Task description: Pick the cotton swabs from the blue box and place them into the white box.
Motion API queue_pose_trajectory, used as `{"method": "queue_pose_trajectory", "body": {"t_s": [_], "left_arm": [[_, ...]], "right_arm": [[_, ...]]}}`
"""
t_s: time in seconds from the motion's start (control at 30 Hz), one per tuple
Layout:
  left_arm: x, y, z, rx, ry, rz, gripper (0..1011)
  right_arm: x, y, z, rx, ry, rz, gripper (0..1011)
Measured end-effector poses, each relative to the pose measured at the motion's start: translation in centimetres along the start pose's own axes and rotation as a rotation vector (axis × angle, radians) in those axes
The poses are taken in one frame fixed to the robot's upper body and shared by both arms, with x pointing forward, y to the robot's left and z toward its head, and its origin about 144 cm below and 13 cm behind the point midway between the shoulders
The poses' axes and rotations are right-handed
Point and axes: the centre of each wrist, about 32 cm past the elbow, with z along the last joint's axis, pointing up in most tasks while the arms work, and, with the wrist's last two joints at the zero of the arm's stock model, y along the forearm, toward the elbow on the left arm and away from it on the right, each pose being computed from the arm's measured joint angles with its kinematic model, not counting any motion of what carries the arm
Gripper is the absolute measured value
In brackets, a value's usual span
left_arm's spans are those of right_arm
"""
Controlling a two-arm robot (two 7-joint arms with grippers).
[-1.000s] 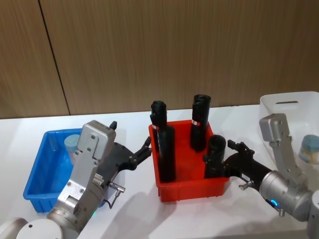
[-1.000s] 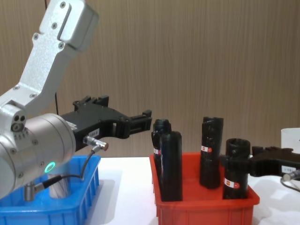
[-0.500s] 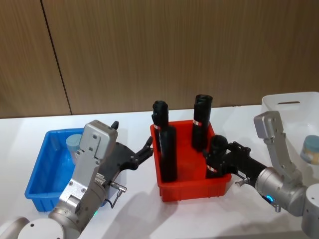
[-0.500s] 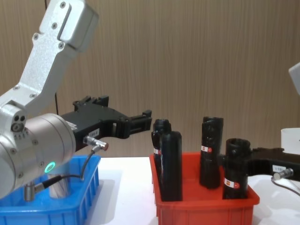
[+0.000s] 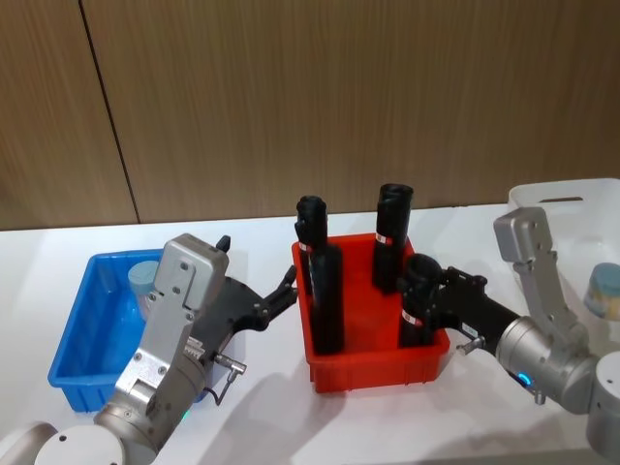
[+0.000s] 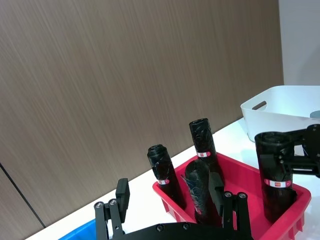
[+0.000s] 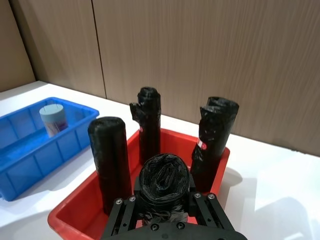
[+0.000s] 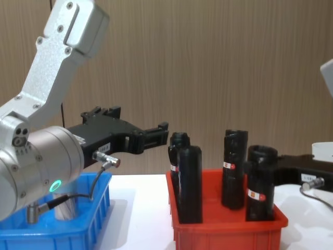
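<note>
right gripper (image 5: pixel 426 294) sits at the right end of the red bin (image 5: pixel 373 363), its fingers clamped on the black roll (image 5: pixel 418 300) nearest that end; in the right wrist view the fingers (image 7: pixel 127 210) press against both sides of the roll's crumpled top. three other black rolls (image 5: pixel 325 295) stand upright in the same bin.

left gripper (image 5: pixel 281 291) hangs in the air between the blue box (image 5: pixel 82 334) and the red bin, above the table (image 5: pixel 252 407), its fingers spread apart and holding nothing; in the chest view it points toward the red bin from above the blue box's wall.

one tub of cotton swabs (image 5: pixel 143 281) stands in the far part of the blue box, partly behind the left arm. a second tub (image 5: pixel 603 291) with a grey-blue lid shows in the white box (image 5: pixel 562 199) at the right edge of the table, beyond the right arm.
</note>
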Motion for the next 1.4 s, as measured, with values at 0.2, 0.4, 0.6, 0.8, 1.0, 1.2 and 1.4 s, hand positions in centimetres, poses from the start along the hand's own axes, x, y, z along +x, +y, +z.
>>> {"method": "queue_pose_trajectory", "body": {"t_s": [0.2, 0.4, 0.6, 0.8, 1.0, 1.2, 1.4], "left_arm": [[0.0, 0.0, 0.0, 0.000, 0.000, 0.000, 1004], [0.0, 0.0, 0.0, 0.000, 0.000, 0.000, 1004], [0.0, 0.0, 0.0, 0.000, 0.000, 0.000, 1004], [0.0, 0.0, 0.0, 0.000, 0.000, 0.000, 1004], [0.0, 0.0, 0.0, 0.000, 0.000, 0.000, 1004], [0.0, 0.0, 0.0, 0.000, 0.000, 0.000, 1004], [0.0, 0.0, 0.0, 0.000, 0.000, 0.000, 1004]], "right_arm": [[-0.1, -0.3, 1.1, 0.036, -0.024, -0.005, 419], [-0.1, -0.6, 2.5, 0.077, -0.049, -0.014, 392], [0.5, -0.9, 4.9, 0.130, -0.087, -0.040, 364], [1.5, -1.3, 6.6, 0.156, -0.121, -0.085, 359], [3.0, -1.6, 7.8, 0.171, -0.155, -0.149, 359], [4.6, -1.9, 8.3, 0.165, -0.179, -0.217, 360], [6.8, -2.1, 8.6, 0.159, -0.196, -0.298, 360]]}}
